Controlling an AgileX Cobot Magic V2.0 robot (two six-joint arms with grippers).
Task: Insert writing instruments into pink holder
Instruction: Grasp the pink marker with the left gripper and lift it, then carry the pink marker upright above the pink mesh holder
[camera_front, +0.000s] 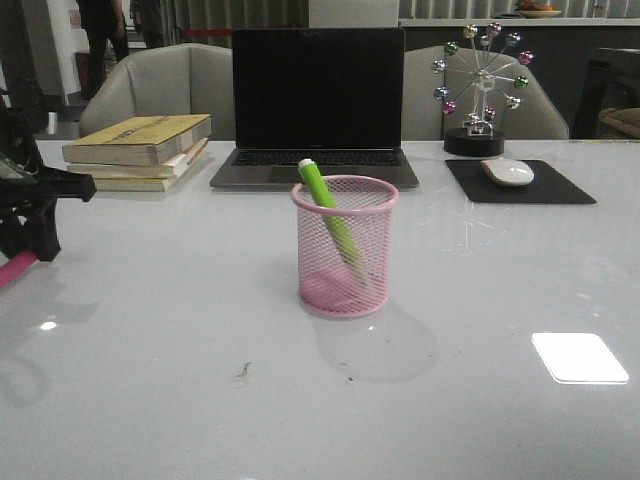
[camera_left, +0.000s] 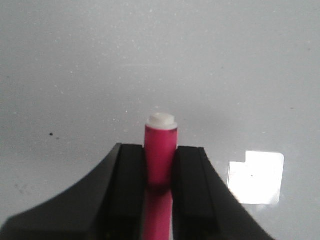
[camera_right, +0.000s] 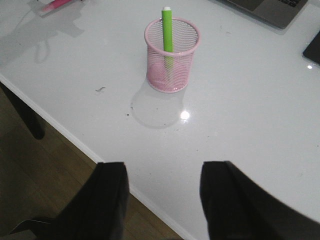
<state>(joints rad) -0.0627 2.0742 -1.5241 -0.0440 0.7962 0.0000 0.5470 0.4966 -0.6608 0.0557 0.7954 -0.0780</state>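
Observation:
The pink holder (camera_front: 345, 250) stands upright at the table's middle, also seen in the right wrist view as the pink holder (camera_right: 172, 57). A lime green marker (camera_front: 330, 215) leans inside it, white end up and poking above the rim; the right wrist view shows this green marker (camera_right: 167, 32) too. At the far left edge my left gripper (camera_front: 30, 235) is shut on the magenta marker (camera_front: 14, 270). Its jaws press both sides of the magenta marker (camera_left: 161, 137), white end sticking out past the left gripper (camera_left: 160, 148). My right gripper (camera_right: 162, 170) is open and empty, above the table's near edge, well short of the holder.
An open, dark-screen laptop (camera_front: 318, 110) sits behind the holder, stacked books (camera_front: 140, 150) at the back left, a mouse (camera_front: 508, 172) on a black pad (camera_front: 520, 185) and a ferris-wheel ornament (camera_front: 480, 90) at the back right. The table edge (camera_right: 60, 132) drops to wooden floor.

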